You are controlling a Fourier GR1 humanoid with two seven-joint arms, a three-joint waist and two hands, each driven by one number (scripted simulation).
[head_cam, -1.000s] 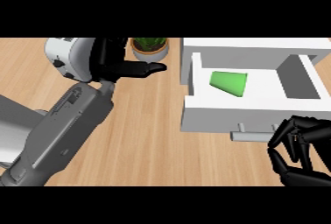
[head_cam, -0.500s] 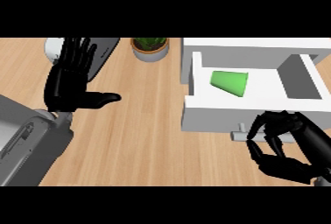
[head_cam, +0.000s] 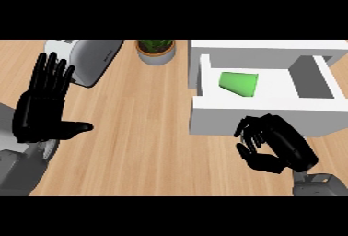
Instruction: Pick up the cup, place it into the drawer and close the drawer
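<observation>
A green cup (head_cam: 240, 84) lies on its side inside the open white drawer (head_cam: 262, 122), near the drawer's left wall. My right hand (head_cam: 275, 147) is right at the drawer's front panel, fingers curled, covering the spot where the handle showed earlier; I cannot see if it touches it. My left hand (head_cam: 41, 108) is at the left over the wooden counter, fingers straight and thumb out, holding nothing.
A white toaster (head_cam: 92, 57) stands at the back left, partly behind my left hand. A small potted plant (head_cam: 156, 50) is beside it at the back. Bare wooden counter (head_cam: 142, 138) lies between the two hands.
My right hand has risen from the lower right to the drawer's front panel. My left arm has swung back to the left, its hand now upright with fingers spread.
</observation>
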